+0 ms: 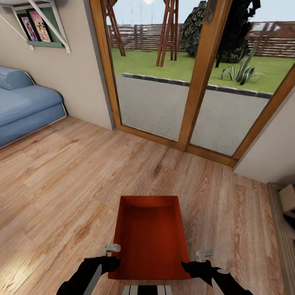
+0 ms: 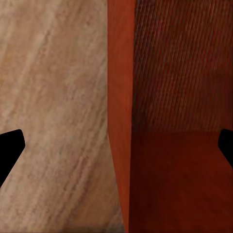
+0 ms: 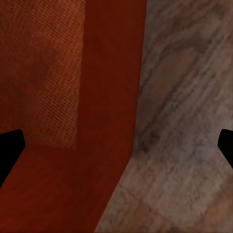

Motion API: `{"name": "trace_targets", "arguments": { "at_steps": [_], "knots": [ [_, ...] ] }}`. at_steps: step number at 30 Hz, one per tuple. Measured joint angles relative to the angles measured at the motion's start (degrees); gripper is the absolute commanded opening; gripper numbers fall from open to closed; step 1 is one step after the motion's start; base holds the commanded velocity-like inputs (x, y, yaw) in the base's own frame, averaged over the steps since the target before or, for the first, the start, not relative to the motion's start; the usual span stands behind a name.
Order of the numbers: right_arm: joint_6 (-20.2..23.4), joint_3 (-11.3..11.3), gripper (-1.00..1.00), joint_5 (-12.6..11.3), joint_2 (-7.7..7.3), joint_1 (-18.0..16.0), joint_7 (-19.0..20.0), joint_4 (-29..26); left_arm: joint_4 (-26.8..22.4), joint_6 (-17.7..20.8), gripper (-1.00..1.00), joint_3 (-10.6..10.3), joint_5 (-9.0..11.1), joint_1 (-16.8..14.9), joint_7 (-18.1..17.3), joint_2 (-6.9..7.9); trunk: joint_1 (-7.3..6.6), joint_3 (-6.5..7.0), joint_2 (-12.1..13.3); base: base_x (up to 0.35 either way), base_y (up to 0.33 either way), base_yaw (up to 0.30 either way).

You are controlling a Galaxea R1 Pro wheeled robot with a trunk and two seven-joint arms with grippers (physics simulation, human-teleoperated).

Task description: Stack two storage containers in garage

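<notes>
One orange-red open-top storage container (image 1: 149,233) lies straight ahead over the light wood plank floor (image 1: 61,184) of the living room, its long side pointing away from me. My left gripper (image 1: 112,257) is at its near left corner and my right gripper (image 1: 196,262) at its near right corner. In the left wrist view the left gripper (image 2: 120,145) stands open, fingertips far apart, straddling the container's left wall (image 2: 119,97). In the right wrist view the right gripper (image 3: 120,145) is open the same way over the right wall (image 3: 111,97). Whether the bin rests on the planks or is lifted, I cannot tell.
A blue sofa (image 1: 24,106) stands at the left wall under a shelf of pictures (image 1: 37,24). A wood-framed glass door (image 1: 200,82) ahead looks onto a paved yard and lawn. A brown-grey wooden piece of furniture stands at the lower right edge.
</notes>
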Motion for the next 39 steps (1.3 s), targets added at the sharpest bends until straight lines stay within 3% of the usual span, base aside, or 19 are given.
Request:
{"name": "trace_targets", "arguments": {
  "at_steps": [18, 22, 39],
  "knots": [
    [-0.1, 0.0, 1.0, -0.1, 0.0, 0.0, 0.1, 0.0, 0.0, 0.0, 1.0, 0.0, 0.1, 0.0, 0.0, -0.01, 0.0, 0.0, 0.0, 0.0, 0.0, 0.0],
    [0.0, 0.0, 1.0, 0.0, 0.0, 0.0, 0.1, 0.0, 0.0, 0.0, 1.0, 0.0, 0.1, 0.0, 0.0, -0.01, 0.87, -0.71, -1.6, 0.0, 0.0, 0.0],
    [0.0, 0.0, 1.0, 0.0, 0.0, 0.0, 0.2, 0.0, -0.1, 0.0, 1.0, 0.0, 0.2, 0.0, -0.1, -0.02, 1.09, -0.89, -2.0, 0.0, 0.0, 0.0]
  ]
}}
